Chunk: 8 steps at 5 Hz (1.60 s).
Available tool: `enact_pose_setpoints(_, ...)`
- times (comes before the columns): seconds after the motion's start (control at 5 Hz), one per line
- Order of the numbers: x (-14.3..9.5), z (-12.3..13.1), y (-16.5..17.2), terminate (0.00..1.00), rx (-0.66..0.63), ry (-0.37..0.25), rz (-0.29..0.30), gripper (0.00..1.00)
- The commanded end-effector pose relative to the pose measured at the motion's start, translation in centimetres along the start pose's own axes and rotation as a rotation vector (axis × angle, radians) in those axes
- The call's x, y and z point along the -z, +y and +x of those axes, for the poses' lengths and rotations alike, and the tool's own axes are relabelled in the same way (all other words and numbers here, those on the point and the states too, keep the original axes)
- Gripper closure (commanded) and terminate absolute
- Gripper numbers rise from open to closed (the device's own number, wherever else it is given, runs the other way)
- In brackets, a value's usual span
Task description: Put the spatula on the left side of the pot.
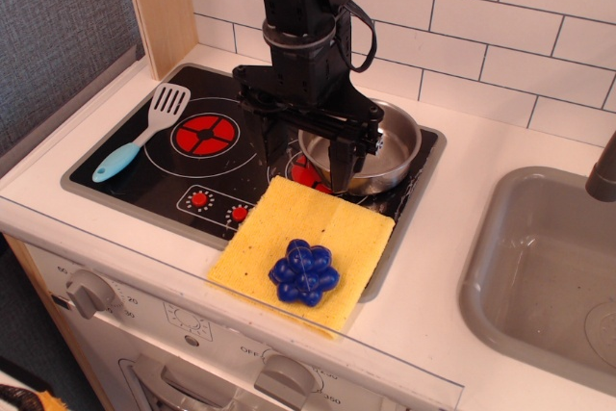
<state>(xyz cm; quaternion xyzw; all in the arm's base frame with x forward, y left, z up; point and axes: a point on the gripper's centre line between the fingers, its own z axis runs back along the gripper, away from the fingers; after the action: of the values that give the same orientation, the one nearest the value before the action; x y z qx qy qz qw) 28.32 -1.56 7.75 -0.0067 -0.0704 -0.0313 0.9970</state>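
Note:
The spatula [144,132] lies flat on the left part of the black stovetop, grey slotted head toward the back and light blue handle toward the front left. The pot [385,153], a shiny shallow steel pan, sits on the right burner. My gripper [351,168] hangs over the pot's front left rim, fingers pointing down with a small gap between them and nothing held. It is well to the right of the spatula. The arm hides the pot's left part.
A yellow sponge cloth [318,228] with a blue grape cluster [305,271] lies at the stove's front edge, just in front of the pot. A grey sink basin [549,267] is on the right. A wooden post [164,7] and tiled wall stand behind.

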Motion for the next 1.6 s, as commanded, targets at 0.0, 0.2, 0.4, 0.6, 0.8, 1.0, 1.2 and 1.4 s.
enact_pose_setpoints(0.0,0.0,0.0,0.0,0.00,0.000,0.000,0.000,0.00)
enact_pose_setpoints(0.2,0.2,-0.4,2.2,0.00,-0.064,0.007,-0.001,0.00)
enact_pose_setpoints(0.4,0.2,-0.9,6.1,0.00,-0.158,-0.006,0.022,0.00)
enact_pose_setpoints(0.6,0.8,-2.0,10.4,0.00,-0.172,-0.023,0.088,0.00)
enact_pose_setpoints(0.8,2.4,-2.7,13.5,0.00,-0.161,-0.026,0.123,0.00)
enact_pose_setpoints(1.0,3.7,-3.3,15.5,0.00,-0.189,-0.016,0.115,0.00)
enact_pose_setpoints(1.2,3.8,-3.9,16.9,0.00,-0.245,-0.008,0.124,0.00)
enact_pose_setpoints(1.4,3.4,-4.4,17.7,0.00,-0.278,-0.009,0.125,0.00)
